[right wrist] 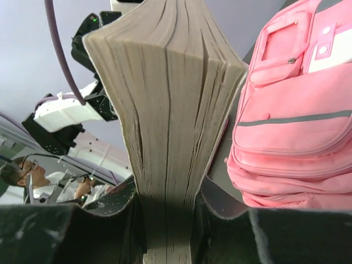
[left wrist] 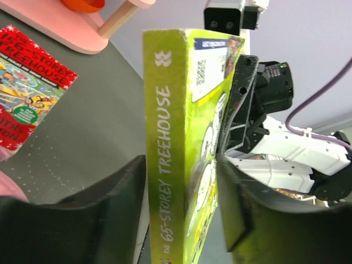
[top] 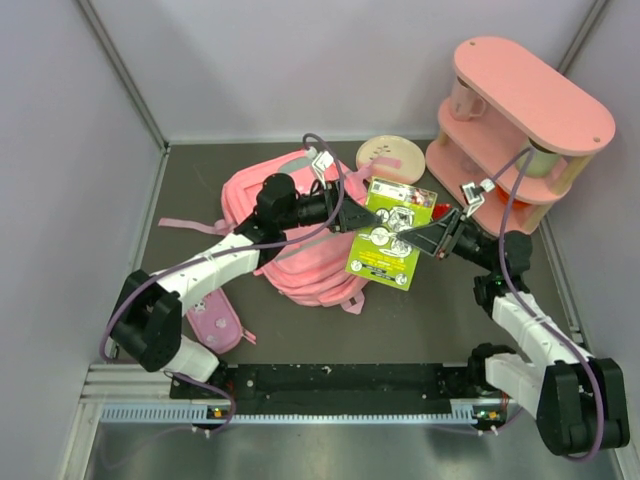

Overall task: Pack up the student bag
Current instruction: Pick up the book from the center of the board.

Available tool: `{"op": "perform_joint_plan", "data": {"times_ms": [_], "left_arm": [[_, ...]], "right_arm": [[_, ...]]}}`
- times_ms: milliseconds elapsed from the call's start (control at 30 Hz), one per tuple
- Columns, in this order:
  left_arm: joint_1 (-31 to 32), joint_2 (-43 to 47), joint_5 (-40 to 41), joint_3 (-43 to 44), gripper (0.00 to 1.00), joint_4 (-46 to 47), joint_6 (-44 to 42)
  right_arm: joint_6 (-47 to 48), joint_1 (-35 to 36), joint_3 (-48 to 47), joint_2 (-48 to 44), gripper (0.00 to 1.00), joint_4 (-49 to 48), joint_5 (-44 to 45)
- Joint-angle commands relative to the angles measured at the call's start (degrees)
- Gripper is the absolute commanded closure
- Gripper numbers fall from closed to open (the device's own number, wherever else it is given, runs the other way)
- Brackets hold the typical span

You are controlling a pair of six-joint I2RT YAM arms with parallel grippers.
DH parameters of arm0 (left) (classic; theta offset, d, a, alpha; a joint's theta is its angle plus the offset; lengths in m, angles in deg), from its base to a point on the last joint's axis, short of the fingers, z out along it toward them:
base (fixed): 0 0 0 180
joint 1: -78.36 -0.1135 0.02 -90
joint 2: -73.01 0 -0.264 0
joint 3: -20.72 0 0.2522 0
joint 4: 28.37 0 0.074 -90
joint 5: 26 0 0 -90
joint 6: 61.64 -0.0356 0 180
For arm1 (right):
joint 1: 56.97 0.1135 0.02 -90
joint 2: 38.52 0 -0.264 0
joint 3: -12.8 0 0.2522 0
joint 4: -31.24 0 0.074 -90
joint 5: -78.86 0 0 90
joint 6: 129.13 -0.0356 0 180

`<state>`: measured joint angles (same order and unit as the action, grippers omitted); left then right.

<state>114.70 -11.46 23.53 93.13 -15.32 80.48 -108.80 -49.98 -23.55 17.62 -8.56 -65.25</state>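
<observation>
A lime-green book, "The 65-Storey Treehouse" [top: 385, 240], hangs above the table between my two grippers. My right gripper [top: 418, 240] is shut on its page edge [right wrist: 165, 99], with both pads pressed against the paper block [right wrist: 168, 190]. My left gripper [top: 352, 215] straddles the spine [left wrist: 170, 137]. Its fingers [left wrist: 110, 192] stand slightly off the covers, with a narrow gap on each side, so it is open [left wrist: 181, 165]. The student bag [top: 290, 260], a pink backpack with a grey stripe [right wrist: 297, 126], lies on the table under and behind the left arm, just left of the book.
A pink three-tier shelf [top: 520, 120] at the back right holds a cup [top: 465, 100] and a metal tin [top: 545, 160]. A round pale disc [top: 390, 158] lies beside it. A red book [left wrist: 27, 104] lies on the table below. A small pink pouch [top: 215, 325] sits front left.
</observation>
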Motion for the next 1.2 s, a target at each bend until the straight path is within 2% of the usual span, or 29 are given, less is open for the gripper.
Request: {"op": "perform_joint_plan", "data": {"times_ms": [0,67,200,467,600,700,833,867,900,933,967,1000,1033,1100,1133,1167], "left_arm": [[-0.39,2.82,0.75,3.74,0.35,-1.84,-5.44],[-0.48,2.82,-0.4,4.89,0.3,-3.16,-7.37],[-0.48,2.9,-2.51,6.56,0.28,-5.1,-9.49],[-0.48,0.89,-9.62,7.35,0.27,-3.35,-8.88],[-0.48,0.18,-11.74,6.3,0.3,-1.06,-7.65],[-0.56,0.0,-12.0,5.6,0.36,0.87,-6.42],[-0.48,-0.87,-11.74,5.51,0.65,2.99,-4.49],[-0.48,-1.05,-11.48,5.59,0.88,2.99,-4.31],[-0.48,-1.23,-10.95,5.68,0.98,2.12,-4.22],[-0.48,-1.14,-8.34,5.77,1.0,0.98,-4.74],[-0.56,-0.79,-5.88,5.77,1.0,-0.6,-5.44],[-0.65,-0.09,-2.89,5.42,1.0,-2.7,-6.32],[-0.74,2.09,3.58,4.72,1.0,-4.99,-8.07],[-1.44,4.91,9.68,2.0,1.0,-6.94,-8.87],[-1.79,8.06,15.54,0.95,1.0,-8.16,-8.96],[-2.23,9.83,18.12,-1.41,1.0,-8.44,-8.88]], "right_arm": [[5.94,0.22,-5.88,-0.51,1.0,3.55,-5.72],[6.12,0.4,-6.5,-0.15,1.0,3.11,-7.41],[6.39,0.31,-7.9,1.43,1.0,2.5,-12.32],[6.21,0.75,-11.68,5.29,1.0,0.3,-17.26],[7.09,1.01,-14.58,7.22,1.0,0.91,-19.71],[9.1,1.28,-16.07,8.19,1.0,3.63,-20.86],[17.79,2.33,-18.98,8.37,1.0,16.35,-20.69],[20.34,2.59,-19.68,8.37,1.0,24.39,-19.99],[26.28,2.94,-21.69,8.2,1.0,29.51,-17.64],[29.73,2.95,-23.01,7.94,0.87,35.13,-15.09],[33.33,2.95,-24.24,7.58,0.67,42.06,-11.76],[37.72,2.86,-26.0,7.15,0.37,50.4,-4.59],[38.11,2.77,-26.1,5.84,0.29,52.92,-0.6],[37.42,2.77,-24.88,3.55,0.11,56.78,10.7],[36.37,2.77,-24.0,2.41,0.07,57.16,14.08],[35.14,2.86,-22.95,-0.39,0.05,56.9,18.55]]}}
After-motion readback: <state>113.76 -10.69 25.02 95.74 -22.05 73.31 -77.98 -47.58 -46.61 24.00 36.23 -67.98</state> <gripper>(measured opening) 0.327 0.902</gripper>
